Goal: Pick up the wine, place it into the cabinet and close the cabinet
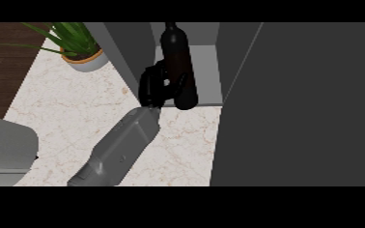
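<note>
The wine bottle [175, 53] stands in the upper centre of the frame, inside the open cabinet [203, 72], its neck pointing toward the top edge and its base near the front lip of the cabinet floor. One grey forearm [121, 147] enters from the lower left and runs diagonally up to a black hand [158, 84] at the centre. The view does not show whether this is the left or right hand. Its fingers are curled round the lower body of the wine bottle, grasping it. The cabinet door [292, 106] fills the right side of the frame. A potted plant [75, 46] sits at the upper left on the marble counter [64, 111]. A grey object [16, 149] lies at the left edge.
</note>
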Controlling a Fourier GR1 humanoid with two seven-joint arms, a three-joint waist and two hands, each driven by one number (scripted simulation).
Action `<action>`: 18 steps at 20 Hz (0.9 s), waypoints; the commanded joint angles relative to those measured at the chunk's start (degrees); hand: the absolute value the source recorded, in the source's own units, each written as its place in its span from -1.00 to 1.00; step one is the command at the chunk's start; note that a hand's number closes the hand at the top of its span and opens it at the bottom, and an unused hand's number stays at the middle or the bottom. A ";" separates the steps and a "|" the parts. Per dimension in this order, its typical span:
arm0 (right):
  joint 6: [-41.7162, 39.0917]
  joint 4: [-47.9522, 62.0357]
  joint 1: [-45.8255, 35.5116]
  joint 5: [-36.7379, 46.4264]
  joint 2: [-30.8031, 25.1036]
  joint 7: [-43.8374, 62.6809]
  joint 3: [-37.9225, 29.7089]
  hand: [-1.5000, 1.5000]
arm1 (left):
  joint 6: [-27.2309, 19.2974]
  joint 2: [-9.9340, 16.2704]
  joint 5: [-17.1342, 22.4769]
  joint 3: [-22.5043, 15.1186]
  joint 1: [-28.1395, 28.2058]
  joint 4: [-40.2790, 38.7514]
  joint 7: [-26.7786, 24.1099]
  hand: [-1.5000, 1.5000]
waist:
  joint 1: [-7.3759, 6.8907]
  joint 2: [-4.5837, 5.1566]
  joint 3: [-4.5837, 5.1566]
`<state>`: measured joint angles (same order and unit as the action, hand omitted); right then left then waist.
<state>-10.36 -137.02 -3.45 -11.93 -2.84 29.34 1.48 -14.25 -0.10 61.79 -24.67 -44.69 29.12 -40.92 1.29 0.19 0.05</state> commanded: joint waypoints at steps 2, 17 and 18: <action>-1.31 0.95 0.41 -2.23 -0.67 -1.58 -1.84 -1.00 | -1.59 0.10 1.19 3.33 -7.87 -5.34 1.64 1.00 | 0.33 0.19 -0.02; -0.91 2.27 -2.31 -0.89 -0.12 -1.19 1.01 -1.00 | -2.74 0.11 6.05 0.40 -13.66 -13.34 6.20 1.00 | 2.88 1.10 0.04; -0.78 2.85 -2.50 -2.47 -0.14 -1.78 -0.81 -1.00 | -5.39 0.11 7.19 -1.32 -14.32 -10.23 7.33 1.00 | 2.80 0.84 0.00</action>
<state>-11.18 -135.04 -4.43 -12.54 -2.60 27.27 2.08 -18.74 0.04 66.91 -25.22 -56.25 19.53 -35.29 3.26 0.82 0.03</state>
